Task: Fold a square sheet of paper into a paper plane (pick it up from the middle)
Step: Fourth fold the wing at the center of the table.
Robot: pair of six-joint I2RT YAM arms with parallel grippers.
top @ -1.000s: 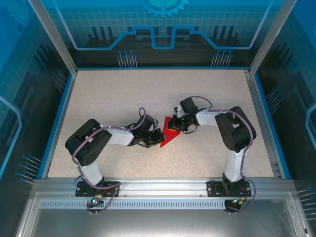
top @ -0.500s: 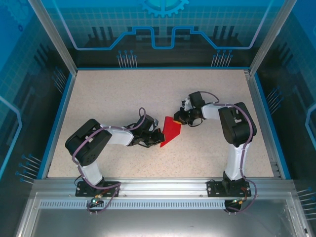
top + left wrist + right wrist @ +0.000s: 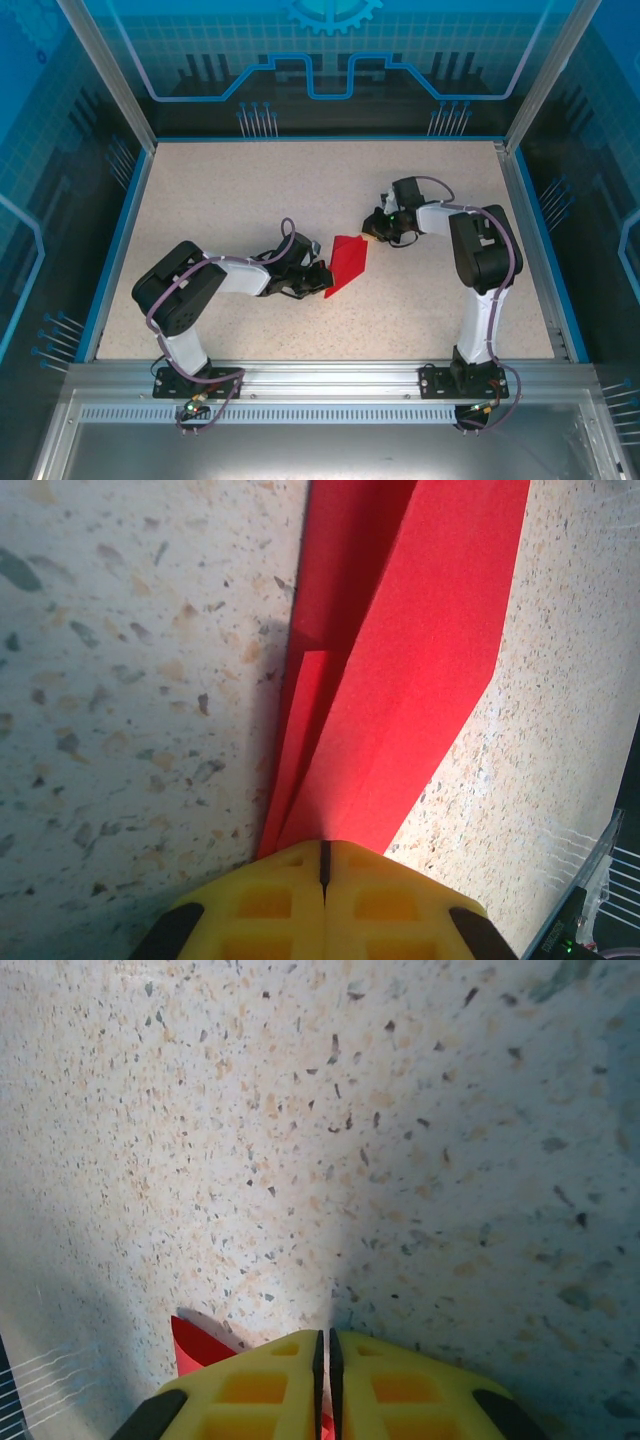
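While bolted side by side at the near rail, reach inward over the speckled table, one from the left and one from the right. Nearest of the working parts: left gripper, low against the tabletop, a little left of mid-table. Closed tight. Up close on the left wrist camera, same left gripper with yellow pads pressed together to a hairline seam, pinching the near pointed tip of the paper plane.

Runs away from those pads as a long red strip, broadening toward the far end. Carries a lengthwise crease, with a darker, narrower layer lying along its left side. Appears to rest on the tabletop; cannot tell whether any edge lifts.

From above, paper plane at mid-table, slanting between the two grippers: sharp point near and to the left, broad end far and to the right.

Just past that broad end, right gripper, touching the far right corner of the red paper. Closed as well. On the right wrist camera, right gripper with yellow pads drawn to a thin dark slit, a sliver of red visible low through that slit and a small red corner poking out to the left of the pads.

Farther off, more speckled tabletop, then the blue far rim.
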